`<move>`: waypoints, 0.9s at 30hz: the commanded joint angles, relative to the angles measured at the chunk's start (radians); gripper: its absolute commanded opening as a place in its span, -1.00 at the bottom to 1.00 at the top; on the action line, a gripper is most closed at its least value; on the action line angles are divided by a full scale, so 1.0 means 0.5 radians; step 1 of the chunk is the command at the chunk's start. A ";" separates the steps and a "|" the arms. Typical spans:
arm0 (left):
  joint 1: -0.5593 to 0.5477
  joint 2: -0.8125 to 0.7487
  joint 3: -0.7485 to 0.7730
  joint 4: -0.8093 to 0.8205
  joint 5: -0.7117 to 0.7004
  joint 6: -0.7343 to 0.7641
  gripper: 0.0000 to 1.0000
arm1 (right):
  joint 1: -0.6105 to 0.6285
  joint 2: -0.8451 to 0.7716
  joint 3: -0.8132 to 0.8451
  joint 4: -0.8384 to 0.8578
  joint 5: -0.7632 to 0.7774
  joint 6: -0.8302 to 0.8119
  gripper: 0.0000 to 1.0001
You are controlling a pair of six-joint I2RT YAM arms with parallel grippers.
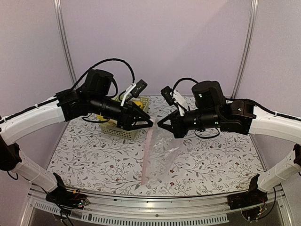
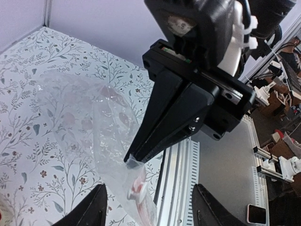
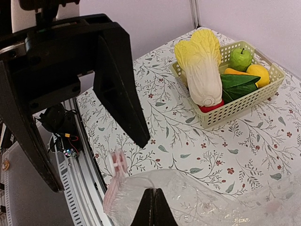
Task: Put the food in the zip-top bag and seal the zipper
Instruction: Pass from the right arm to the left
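Pale lilac wall panels, joined by slim metal uprights, enclose a table covered in a white cloth printed with grey leafy sprigs and small red flowers. A perforated aluminium rail runs along the table's near edge under even, soft light.

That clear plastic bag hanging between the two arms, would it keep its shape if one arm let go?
Probably not. The clear crinkly plastic bag droops and folds below the right arm's shut fingers, so it looks floppy. Being thin and see-through, it is likely very light, and its glossy film may slip easily.
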 commanded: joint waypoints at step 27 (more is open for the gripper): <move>0.017 0.089 0.086 -0.091 0.037 0.034 -0.58 | 0.015 -0.033 0.027 0.044 0.048 0.049 -1.00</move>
